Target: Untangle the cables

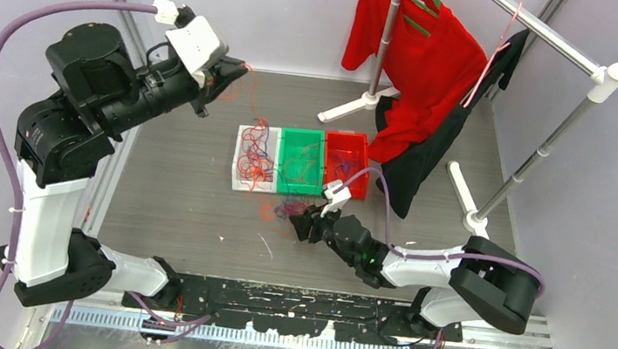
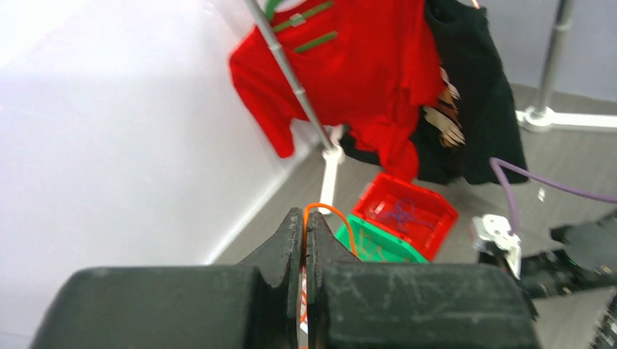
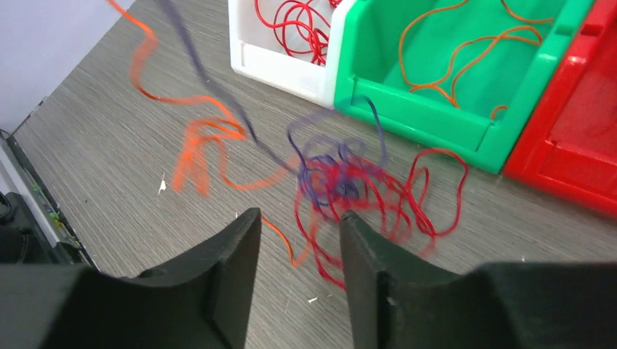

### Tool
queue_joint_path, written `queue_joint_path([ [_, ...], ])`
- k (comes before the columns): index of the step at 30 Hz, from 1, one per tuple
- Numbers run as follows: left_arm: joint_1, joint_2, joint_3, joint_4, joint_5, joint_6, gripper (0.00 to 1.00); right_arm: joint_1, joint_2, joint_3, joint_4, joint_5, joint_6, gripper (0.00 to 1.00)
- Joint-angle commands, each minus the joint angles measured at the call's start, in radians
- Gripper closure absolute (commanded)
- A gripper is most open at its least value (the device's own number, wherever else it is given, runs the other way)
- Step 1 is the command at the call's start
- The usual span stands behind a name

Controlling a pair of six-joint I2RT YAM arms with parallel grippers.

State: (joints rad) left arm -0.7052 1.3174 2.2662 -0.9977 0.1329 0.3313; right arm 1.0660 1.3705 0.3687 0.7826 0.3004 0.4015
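Grey wood-grain counter (image 1: 169, 211) between pale walls, red and black garments (image 1: 423, 65) on a rack (image 1: 537, 29) at the back. High at left: left end effector (image 1: 231, 73), pinched together on an orange strand (image 2: 325, 210) trailing down toward the tangle. Low at right: right end effector (image 1: 307, 224), fingers apart, nothing clamped. Just ahead of its tips, on the counter: the cables (image 3: 349, 182), a knot of red, purple and orange loops, unsorted. Beyond the knot, touching side by side: white bin (image 3: 284, 69) with mostly red loops, green bin (image 3: 429, 123) with orange ones, red bin (image 3: 575, 160) with purple ones, by the left wrist view. Judged roughly midway: much already sorted by colour, one knot left to part. No brand, label or legible writing anywhere.
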Motion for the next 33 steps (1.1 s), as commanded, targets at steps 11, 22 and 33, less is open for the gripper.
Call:
queue_joint_path([
  [11, -0.002, -0.080, -0.075, 0.161, -0.004, 0.020, 1.00, 0.009, -0.308, 0.044, -0.134, 0.042, -0.030, 0.18],
  [22, -0.003, -0.105, -0.146, 0.091, 0.039, 0.012, 1.00, 0.014, -0.296, 0.511, -0.382, -0.214, -0.201, 0.16],
  [33, -0.002, -0.116, -0.176, 0.083, 0.048, 0.013, 1.00, 0.015, -0.171, 0.663, -0.435, -0.286, -0.194, 0.31],
])
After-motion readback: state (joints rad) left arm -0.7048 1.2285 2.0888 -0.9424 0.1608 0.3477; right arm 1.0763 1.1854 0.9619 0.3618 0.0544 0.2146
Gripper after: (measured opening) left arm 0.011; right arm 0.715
